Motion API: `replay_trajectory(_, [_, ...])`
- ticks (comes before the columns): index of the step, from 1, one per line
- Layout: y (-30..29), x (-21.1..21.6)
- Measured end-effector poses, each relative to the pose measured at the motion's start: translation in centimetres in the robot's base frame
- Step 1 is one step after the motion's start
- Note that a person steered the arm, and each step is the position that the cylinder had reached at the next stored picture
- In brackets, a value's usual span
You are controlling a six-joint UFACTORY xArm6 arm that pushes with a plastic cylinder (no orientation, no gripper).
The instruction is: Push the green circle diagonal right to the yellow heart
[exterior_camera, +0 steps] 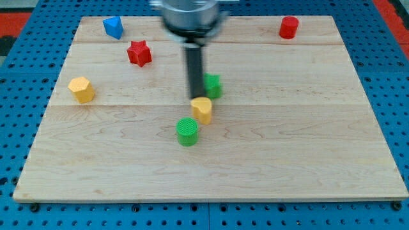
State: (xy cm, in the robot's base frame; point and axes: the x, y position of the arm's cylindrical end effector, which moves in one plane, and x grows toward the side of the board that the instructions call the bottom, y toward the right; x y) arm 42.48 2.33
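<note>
Wooden and pale, the tabletop (307, 147) fills most of the view, lying on a blue pegboard (19, 115). I have no jaws to open or close, only my dark rod (193, 70), which comes down from the view's top. My tip (194, 98) sits just at the upper-left edge of the yellow heart (202, 109), touching it or nearly so. A second green block (213, 85) is just to the view's right of the rod, partly hidden behind it, so its shape is unclear. The green circle (188, 131) lies just below and to the view's left of the yellow heart, close beside it but apart from my tip. Well off to the view's left sits a yellow block (81, 89). Toward the top left are a red star (138, 53) and a blue block (113, 27). A red cylinder (289, 27) stands near the top right corner.
</note>
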Motion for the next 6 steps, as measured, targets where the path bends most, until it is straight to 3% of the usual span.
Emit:
replay_trajectory(1, [0.0,-0.1])
replay_trajectory(3, [-5.8,0.1])
replay_trajectory(4, [-10.3,2.5])
replay_trajectory(5, [-9.9,6.9])
replay_trajectory(6, [-1.1,7.2])
